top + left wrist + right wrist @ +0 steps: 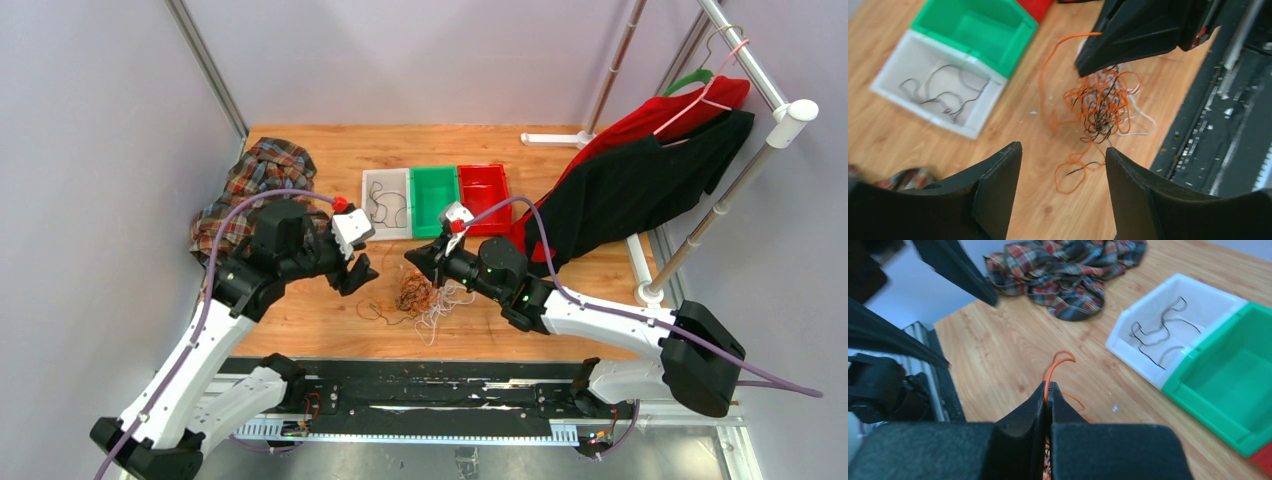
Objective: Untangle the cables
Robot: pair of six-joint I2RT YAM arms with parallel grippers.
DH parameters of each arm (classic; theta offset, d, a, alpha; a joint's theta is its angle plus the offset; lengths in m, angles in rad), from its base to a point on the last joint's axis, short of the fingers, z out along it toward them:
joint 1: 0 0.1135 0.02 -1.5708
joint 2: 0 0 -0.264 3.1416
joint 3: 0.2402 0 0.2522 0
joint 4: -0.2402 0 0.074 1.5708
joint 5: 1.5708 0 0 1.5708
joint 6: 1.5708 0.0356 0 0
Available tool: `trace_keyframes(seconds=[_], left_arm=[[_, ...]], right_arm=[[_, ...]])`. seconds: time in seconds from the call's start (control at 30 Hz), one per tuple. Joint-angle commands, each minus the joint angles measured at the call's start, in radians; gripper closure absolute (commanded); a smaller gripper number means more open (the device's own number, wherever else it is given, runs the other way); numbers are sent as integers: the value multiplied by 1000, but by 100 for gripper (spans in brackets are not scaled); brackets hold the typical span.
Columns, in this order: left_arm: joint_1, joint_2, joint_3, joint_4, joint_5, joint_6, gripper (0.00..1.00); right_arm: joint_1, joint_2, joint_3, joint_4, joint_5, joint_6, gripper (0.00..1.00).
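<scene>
cables pinched by right hand; left hand spread

One fixed overhead view, two close views riding the wrists.

The top external camera looks down from above and behind the arm bases, far enough back to frame the whole table and both arms. The left wrist camera sits just behind the left gripper, aimed steeply down and close to the cables, with the right gripper showing at the top edge. The right wrist camera looks low along its own pinched fingers across the tabletop toward the plaid cloth. Both wrist views share the white bin and green bin; the overhead view holds all of these.
</scene>
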Motion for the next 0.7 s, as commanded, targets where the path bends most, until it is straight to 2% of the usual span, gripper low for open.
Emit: trace_keyframes(seconds=[0.0, 0.17, 0.3, 0.4, 0.5, 0.6, 0.67], left_arm=[[1, 100, 67, -12, 202, 63, 32], [-40, 211, 134, -40, 236, 186, 26], [-65, 240, 139, -62, 224, 255, 31], [-67, 238, 118, -82, 214, 284, 48], [-67, 212, 91, -83, 190, 303, 77], [-68, 192, 90, -82, 176, 306, 97], [-67, 184, 108, -83, 164, 291, 99]], right_arm=[[-11, -6, 71, -13, -135, 11, 99], [-11, 8, 100, -40, -229, 14, 99], [-11, 17, 119, -53, -284, 13, 99], [-11, 11, 121, -50, -302, 15, 99], [-11, 7, 114, -54, -298, 17, 99], [-11, 13, 99, -45, -282, 21, 99], [-11, 22, 89, -39, -260, 25, 99]])
